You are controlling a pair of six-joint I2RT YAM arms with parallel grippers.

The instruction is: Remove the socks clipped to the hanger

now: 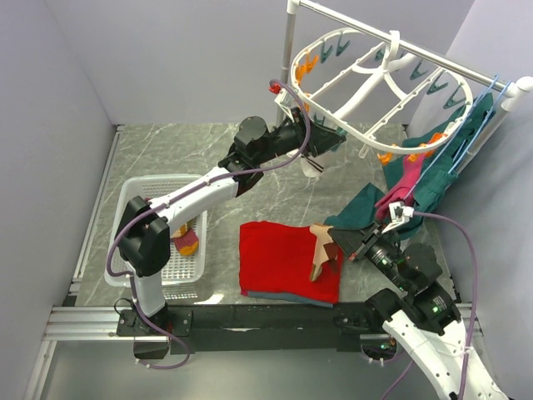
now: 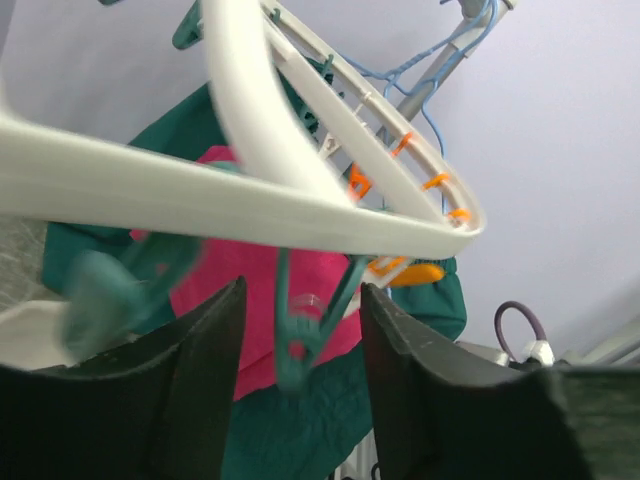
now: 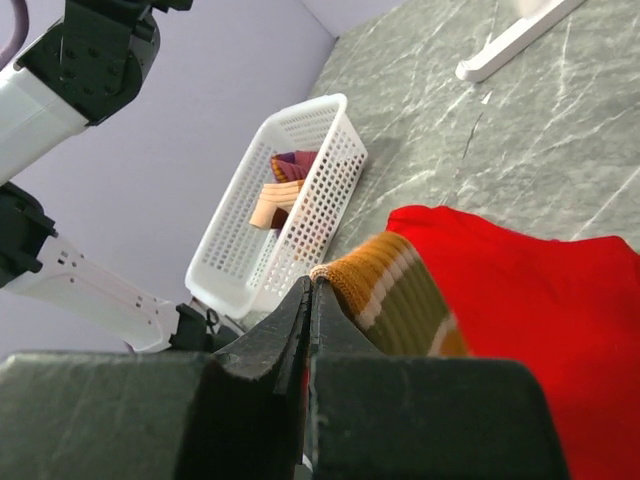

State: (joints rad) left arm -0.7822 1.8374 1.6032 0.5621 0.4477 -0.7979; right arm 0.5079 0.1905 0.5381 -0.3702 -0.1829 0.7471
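The white oval hanger (image 1: pixel 366 92) hangs from the rack at the back right, with orange and teal pegs along its frame. My left gripper (image 1: pixel 327 138) is raised under its near rim and is open. In the left wrist view the frame (image 2: pixel 300 200) crosses overhead and one teal peg (image 2: pixel 298 335) dangles between my open fingers (image 2: pixel 205 350), with no sock on it. My right gripper (image 1: pixel 341 243) is shut on the tan-brown striped sock (image 1: pixel 321 252), held over the red cloth; the sock also shows in the right wrist view (image 3: pixel 410 295). A white sock still shows on the hanger.
A white slotted basket (image 1: pixel 137 208) at the left holds maroon and orange socks (image 1: pixel 186 239), also seen in the right wrist view (image 3: pixel 283 178). A flat red cloth (image 1: pixel 279 254) lies at the front middle. Teal and pink garments (image 1: pixel 412 171) hang on blue hangers at the right.
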